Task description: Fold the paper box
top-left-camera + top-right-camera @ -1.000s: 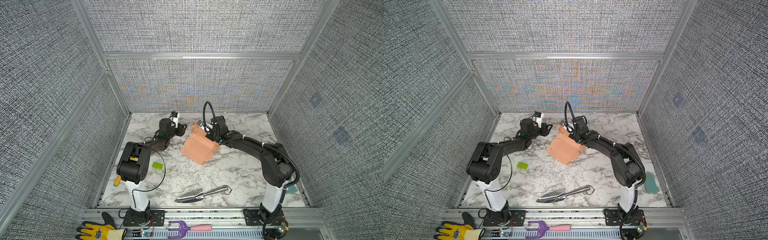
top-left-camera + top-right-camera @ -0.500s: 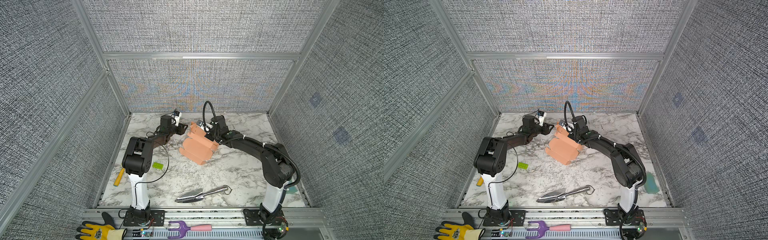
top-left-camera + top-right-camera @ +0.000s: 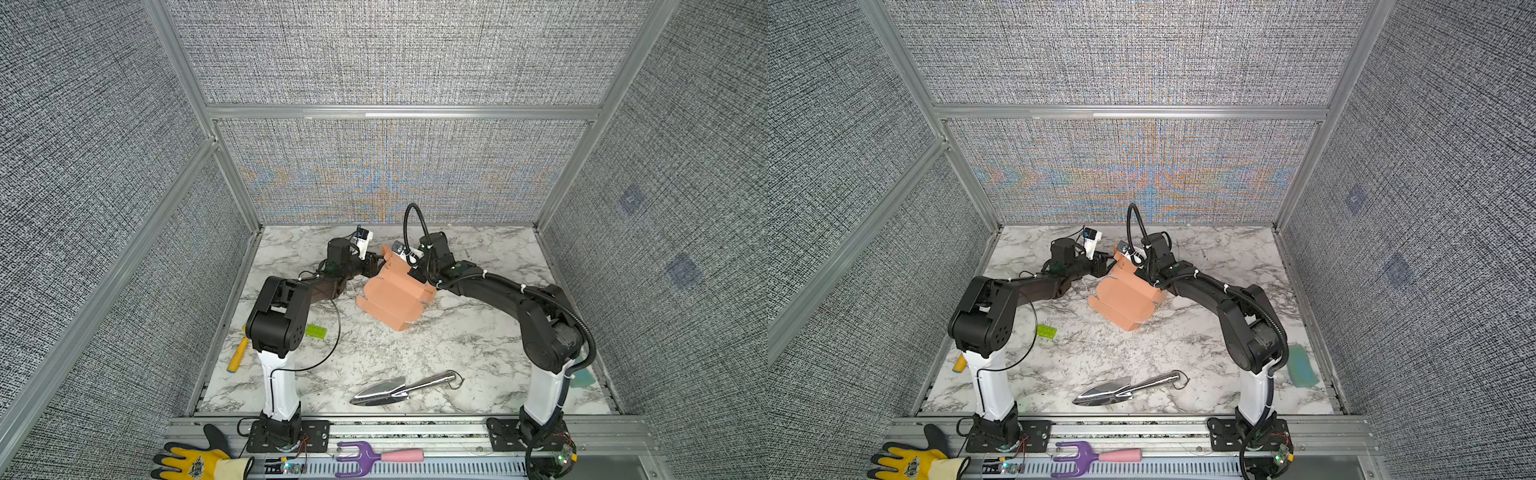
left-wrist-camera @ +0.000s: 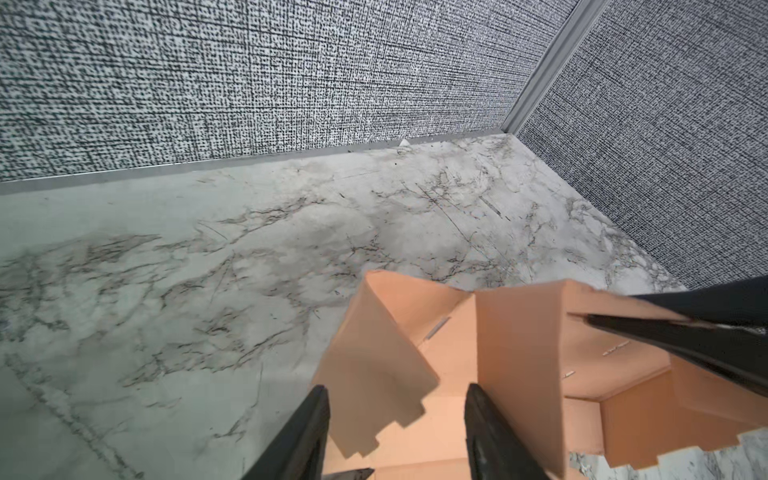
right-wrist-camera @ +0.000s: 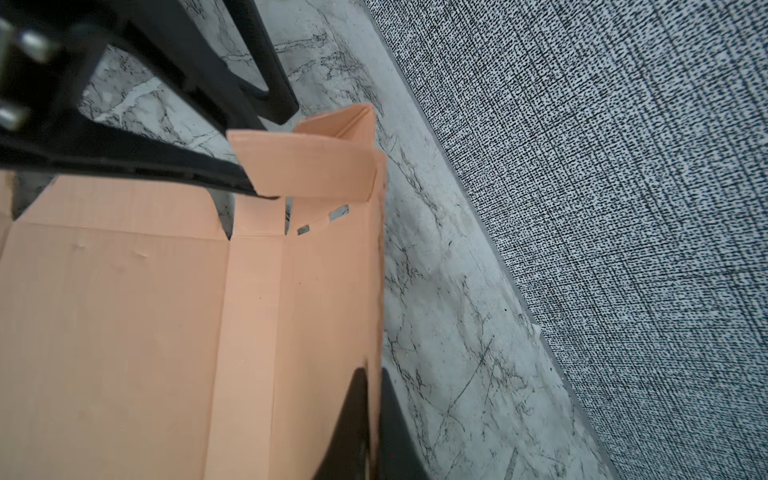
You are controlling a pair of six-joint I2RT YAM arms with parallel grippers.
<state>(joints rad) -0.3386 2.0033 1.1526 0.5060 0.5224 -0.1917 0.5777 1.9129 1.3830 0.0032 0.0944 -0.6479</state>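
Change: over the last second the left arm has swung its elbow in and carried the left gripper [image 3: 372, 266] up to the far-left corner of the paper box [image 3: 392, 297]. Before, it stood just off that corner.
Paper box: it sits on the table [image 3: 457, 332], partly formed, with its place and tilt much as a second ago. Its far walls stand up and the long panels lie flat on its near side.
Left gripper: released, jaws half apart, straddling the raised end flap [image 4: 374, 365] at the box's far-left corner. In the right wrist view one finger touches the flap, but no clamp shows.
Right gripper [image 5: 372, 372]: clenched on the thin far wall of the box, just beside that same corner, as it was before.
Meaning: the right gripper seems to anchor the box while the left is now placed to turn the flap inward. The step in hand looks like closing a side wall, with much folding left.
Risk: the thin card may buckle, or the box may slide, if the push comes off the crease.
Elsewhere: the trowel [image 3: 405, 388] lies well apart from the box on its near side.
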